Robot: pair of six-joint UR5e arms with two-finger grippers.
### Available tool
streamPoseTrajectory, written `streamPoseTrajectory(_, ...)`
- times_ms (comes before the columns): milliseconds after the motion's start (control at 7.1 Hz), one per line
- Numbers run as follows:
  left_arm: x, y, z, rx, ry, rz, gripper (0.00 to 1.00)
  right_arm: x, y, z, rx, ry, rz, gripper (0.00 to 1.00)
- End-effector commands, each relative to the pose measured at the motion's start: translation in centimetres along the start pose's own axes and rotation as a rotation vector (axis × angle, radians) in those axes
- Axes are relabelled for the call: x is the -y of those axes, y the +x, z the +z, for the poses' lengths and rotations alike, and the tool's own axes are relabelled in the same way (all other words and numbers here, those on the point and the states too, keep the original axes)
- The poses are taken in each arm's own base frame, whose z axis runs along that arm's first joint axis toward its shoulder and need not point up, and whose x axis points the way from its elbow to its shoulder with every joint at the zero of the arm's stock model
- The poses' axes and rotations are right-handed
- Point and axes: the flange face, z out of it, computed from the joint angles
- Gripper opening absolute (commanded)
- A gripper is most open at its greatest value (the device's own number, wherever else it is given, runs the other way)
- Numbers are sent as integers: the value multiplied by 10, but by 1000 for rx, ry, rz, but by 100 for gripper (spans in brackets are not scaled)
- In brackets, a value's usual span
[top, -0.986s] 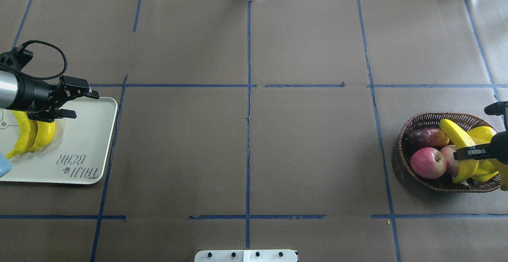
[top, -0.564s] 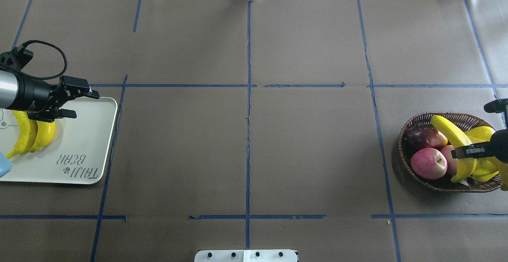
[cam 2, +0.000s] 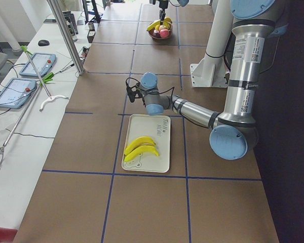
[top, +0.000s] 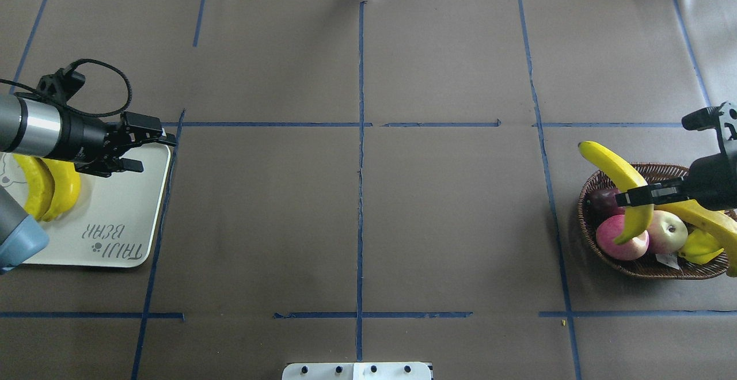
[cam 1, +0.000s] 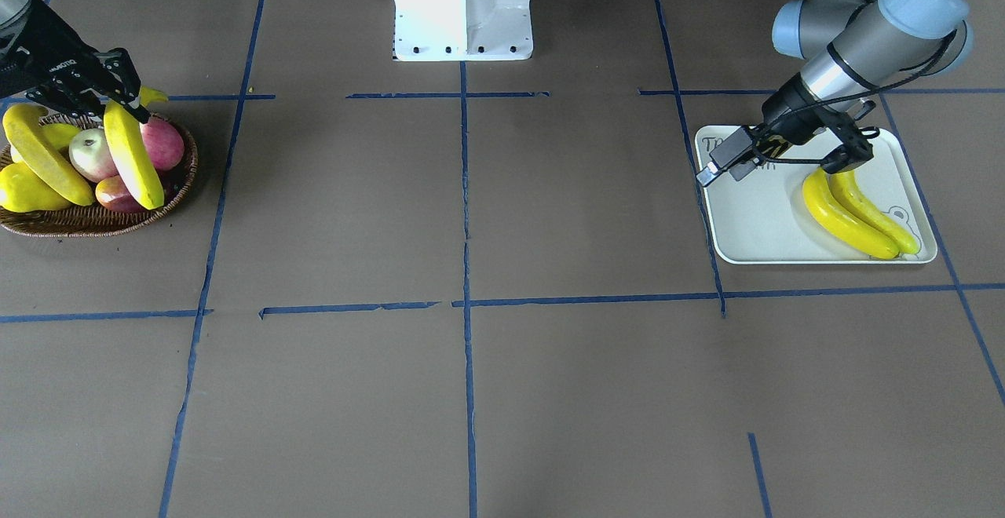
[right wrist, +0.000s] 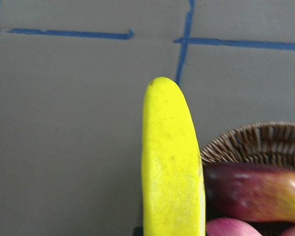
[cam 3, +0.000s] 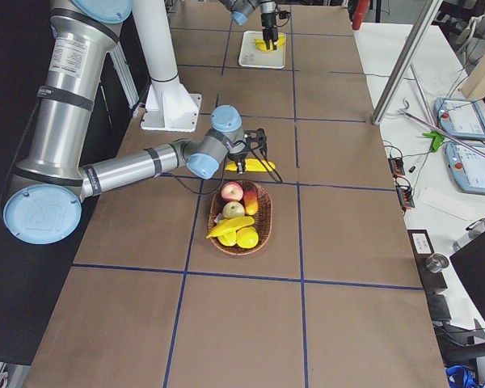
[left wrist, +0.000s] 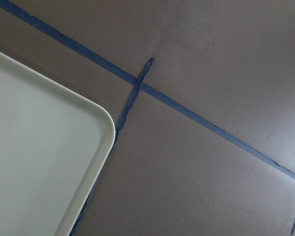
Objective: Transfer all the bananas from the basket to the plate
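Note:
My right gripper (top: 630, 197) is shut on a long yellow banana (top: 611, 166) and holds it lifted above the left rim of the wicker basket (top: 645, 270). The held banana fills the right wrist view (right wrist: 169, 162), and the front view shows it hanging over the basket (cam 1: 133, 157). A second banana (top: 707, 220) lies in the basket under the right arm. Two bananas (top: 52, 187) lie side by side on the white plate (top: 115, 207). My left gripper (top: 151, 151) is open and empty above the plate's far right corner.
The basket also holds two red apples (top: 625, 239), a dark red mango-like fruit (top: 599, 198) and a yellow pear (top: 699, 244). Blue tape lines cross the brown table (top: 363, 196). The robot base (cam 1: 463, 8) stands at the near middle edge.
My right gripper has lifted the banana up and toward the table's middle, off the other fruit. My left gripper has moved right, from above the plated bananas toward the plate's corner.

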Motion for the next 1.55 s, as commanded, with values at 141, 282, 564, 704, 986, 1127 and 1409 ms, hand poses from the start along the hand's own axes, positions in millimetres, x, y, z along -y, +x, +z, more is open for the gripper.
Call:
streamPoseTrajectory(141, -29, 67, 38, -76, -14, 76, 100, 69, -96, 34, 171, -1, -94, 16)
streamPoseTrajectory(282, -39, 85, 46, -98, -18, 61, 100, 82, -131, 43, 216, -5, -60, 16)
streamPoseTrajectory(564, -67, 144, 66, -151, -83, -94, 100, 85, -224, 57, 309, 12, -14, 15)
streamPoseTrajectory(704, -75, 162, 75, -163, -106, -134, 100, 76, -267, 73, 327, 58, 17, 15)
streamPoseTrajectory(986, -91, 193, 78, -207, -112, -171, 100, 74, -329, 109, 331, 132, 25, 14)
streamPoseTrajectory(1127, -99, 208, 78, -226, -122, -187, 100, 73, -345, 120, 334, 141, 47, 14)
streamPoseTrajectory(1409, -105, 224, 76, -246, -133, -227, 100, 63, -362, 125, 340, 166, 49, 14)
